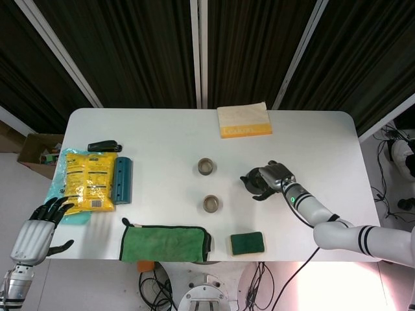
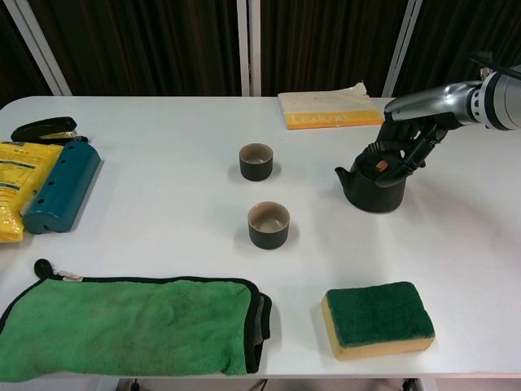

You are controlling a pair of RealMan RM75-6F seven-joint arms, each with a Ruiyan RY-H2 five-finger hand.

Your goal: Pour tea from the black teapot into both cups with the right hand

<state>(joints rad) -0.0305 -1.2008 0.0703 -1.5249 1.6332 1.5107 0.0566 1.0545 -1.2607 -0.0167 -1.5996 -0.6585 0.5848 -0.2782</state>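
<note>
The black teapot (image 2: 373,186) stands on the white table (image 2: 163,212) right of centre, spout to the left; it also shows as teapot (image 1: 255,183) from above. My right hand (image 2: 409,140) hangs at its upper right rim, fingers spread and curved, touching the top edge without a plain grip; from above this hand (image 1: 277,175) lies right of the pot. Two small dark cups stand left of it: the far cup (image 2: 256,161) and the near cup (image 2: 269,224), also far cup (image 1: 207,166) and near cup (image 1: 212,204). My left hand (image 1: 40,228) is open beyond the table's left front corner.
A green-topped sponge (image 2: 377,318) lies in front of the teapot. A folded green cloth (image 2: 130,324) covers the front left. A yellow-edged book (image 2: 330,106) is at the back. A teal box (image 2: 61,184), yellow bag (image 1: 87,180) and black stapler (image 2: 45,129) sit at left.
</note>
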